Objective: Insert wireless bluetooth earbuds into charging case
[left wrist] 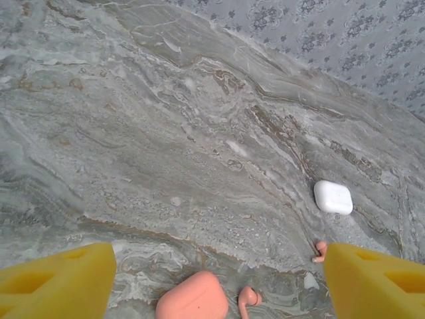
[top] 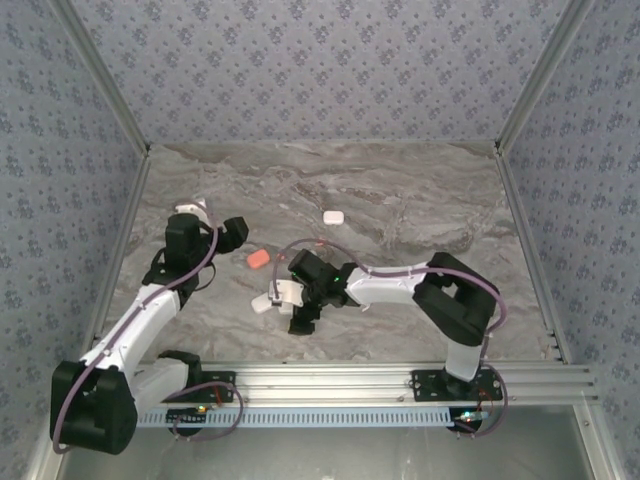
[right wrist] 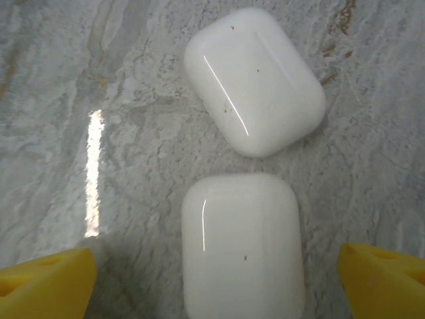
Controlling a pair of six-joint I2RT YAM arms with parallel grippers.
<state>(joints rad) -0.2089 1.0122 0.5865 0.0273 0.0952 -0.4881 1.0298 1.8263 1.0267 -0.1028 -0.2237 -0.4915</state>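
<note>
left gripper [left wrist: 216, 282] open n empty, orange earbud [left wrist: 249, 300] lies on the table by the salmon case [left wrist: 192, 298]; right gripper [right wrist: 216, 286] open too, farther off

A grey marble-patterned tabletop [top: 400, 210] has blue floral-patterned walls [top: 320, 60] behind and beside it, and an aluminium rail [top: 330, 378] along its near edge.
</note>
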